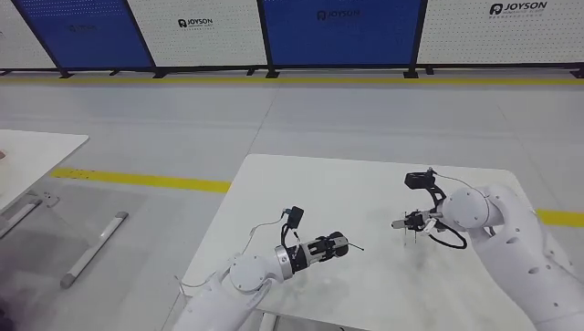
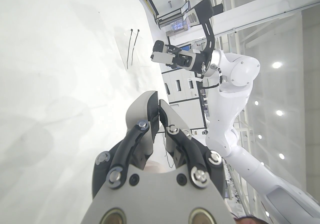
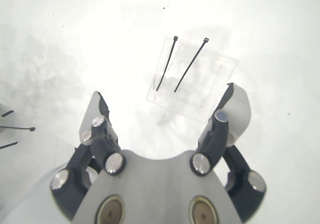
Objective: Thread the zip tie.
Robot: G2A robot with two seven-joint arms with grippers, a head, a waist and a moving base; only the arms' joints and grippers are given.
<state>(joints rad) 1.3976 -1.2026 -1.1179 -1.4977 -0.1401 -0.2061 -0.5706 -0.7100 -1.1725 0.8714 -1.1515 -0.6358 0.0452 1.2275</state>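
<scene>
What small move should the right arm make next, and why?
Probably lower the right end effector toward the two zip ties and close on one. It hangs open above the clear plate they lie on, gripping nothing, and both ties lie loose and apart.

Plate (image 3: 220, 65) lay flat on the table (image 1: 301, 185), right of centre. On it were two zip ties (image 3: 166, 64), side by side, not touching, heads at the same end. Right gripper (image 3: 165, 92) hung over the plate, jaws spread wide. Left gripper (image 2: 158, 104) stood to its left over the table and nearer the robot, apart from the plate. Its jaws were pinched on a third zip tie (image 3: 32, 129), which stuck out toward the right gripper.
</scene>
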